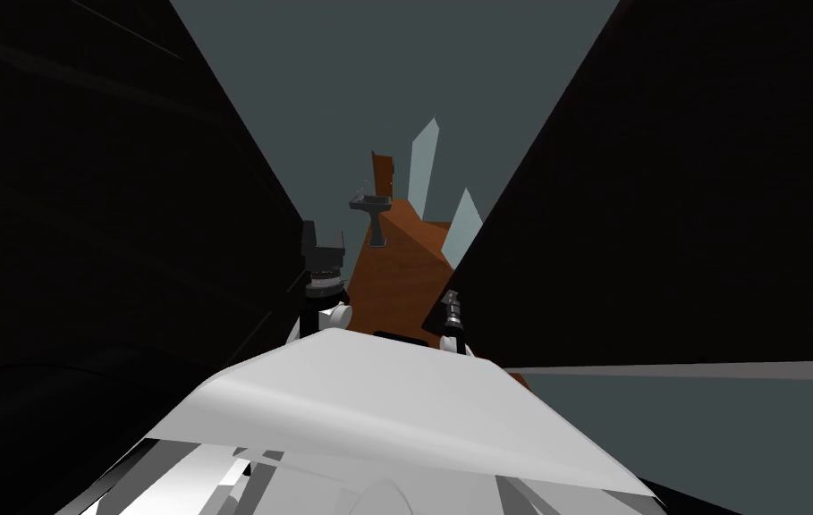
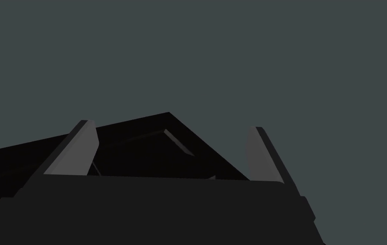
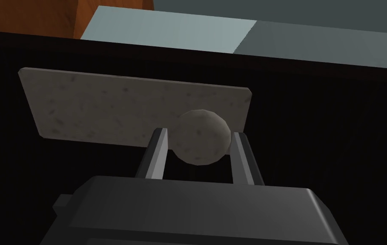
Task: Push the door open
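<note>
Black door (image 3: 337, 127); right hand (image 3: 199, 132) tight on speckled knob (image 3: 199, 144); left hand (image 2: 172, 126) wide.

Sink (image 1: 370, 206) stands beyond dark door (image 1: 664, 179)

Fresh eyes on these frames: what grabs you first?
The right gripper is shut on a speckled grey round knob, which sits on a matching plate on the dark door. In the head view, a narrow gap between that door and a dark panel shows an orange-brown floor, with a pedestal sink beyond. The left gripper hangs open by that panel.
</note>
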Tool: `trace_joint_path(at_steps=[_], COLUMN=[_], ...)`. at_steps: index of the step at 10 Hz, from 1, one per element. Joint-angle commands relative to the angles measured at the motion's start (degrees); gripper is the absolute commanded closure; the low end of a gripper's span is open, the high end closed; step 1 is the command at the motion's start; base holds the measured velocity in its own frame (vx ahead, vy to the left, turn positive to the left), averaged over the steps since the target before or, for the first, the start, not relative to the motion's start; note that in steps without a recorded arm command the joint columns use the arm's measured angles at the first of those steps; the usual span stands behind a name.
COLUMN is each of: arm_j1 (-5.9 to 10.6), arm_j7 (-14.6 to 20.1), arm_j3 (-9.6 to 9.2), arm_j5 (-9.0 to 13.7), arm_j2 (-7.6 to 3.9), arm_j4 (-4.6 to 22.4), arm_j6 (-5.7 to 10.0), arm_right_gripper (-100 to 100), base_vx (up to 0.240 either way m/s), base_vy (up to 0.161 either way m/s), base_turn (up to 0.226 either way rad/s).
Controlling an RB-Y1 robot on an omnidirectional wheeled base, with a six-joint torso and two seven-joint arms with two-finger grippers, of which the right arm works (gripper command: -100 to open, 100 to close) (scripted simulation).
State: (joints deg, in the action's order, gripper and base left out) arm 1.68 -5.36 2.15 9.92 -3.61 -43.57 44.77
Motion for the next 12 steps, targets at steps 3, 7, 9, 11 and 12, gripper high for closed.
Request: trace_joint_path(at_steps=[3,7,9,11,12], arm_j1=[-0.12,0.06,0.36,0.38,0.39], arm_j7=[-0.82,-1.56,-1.54,-1.58,-1.61], arm_j3=[2.86,5.49,5.73,5.85,5.93], arm_j5=[1.43,2.83,3.15,3.36,3.51], arm_j2=[-1.3,-1.82,-1.47,-1.12,-0.83], arm_j4=[-0.54,-0.34,0.26,-0.03,-0.23], arm_j6=[-0.08,-0.2,-0.12,-0.43,-0.65], arm_right_gripper=[100,100,-100,-100,-100], base_vx=[0.217,0.196,0.095,-0.181,-0.263], base_vy=[0.04,0.02,0.071,0.133,0.158], base_turn=[-0.065,-0.079,-0.062,-0.044,-0.055])
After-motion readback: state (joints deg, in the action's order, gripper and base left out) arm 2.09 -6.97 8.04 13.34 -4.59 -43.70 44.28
